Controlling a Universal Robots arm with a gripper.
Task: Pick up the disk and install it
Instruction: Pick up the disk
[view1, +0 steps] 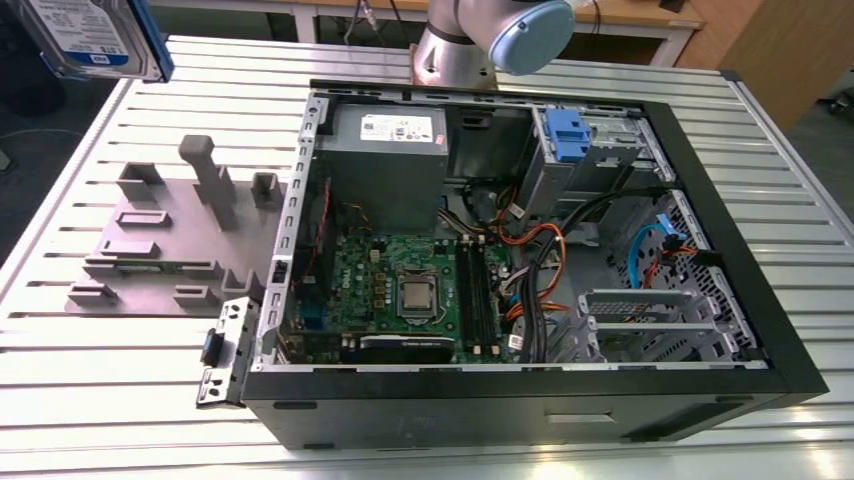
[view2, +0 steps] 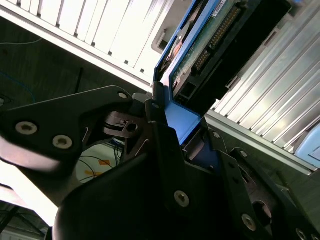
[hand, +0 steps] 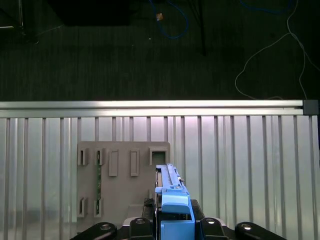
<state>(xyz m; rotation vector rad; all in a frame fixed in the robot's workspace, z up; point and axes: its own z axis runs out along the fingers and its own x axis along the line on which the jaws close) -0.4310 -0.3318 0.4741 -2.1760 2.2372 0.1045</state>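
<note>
Blue plastic of the bracket (view2: 184, 124) is all our hand (hand: 176, 224) clamps, with the disk (view1: 91, 35) hanging clear above the surface (view1: 754, 140); we judge so thin a grip could let it twist or slip.

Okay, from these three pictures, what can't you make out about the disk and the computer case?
1. Exterior view: the disk is cut off by the top edge, so what grips it is out of frame.
2. Second wrist view: the claw covers the disk's lower end, and its label face is turned away.
3. Exterior view: the inside of the drive cage in the computer case is hidden by its own metal walls.
</note>
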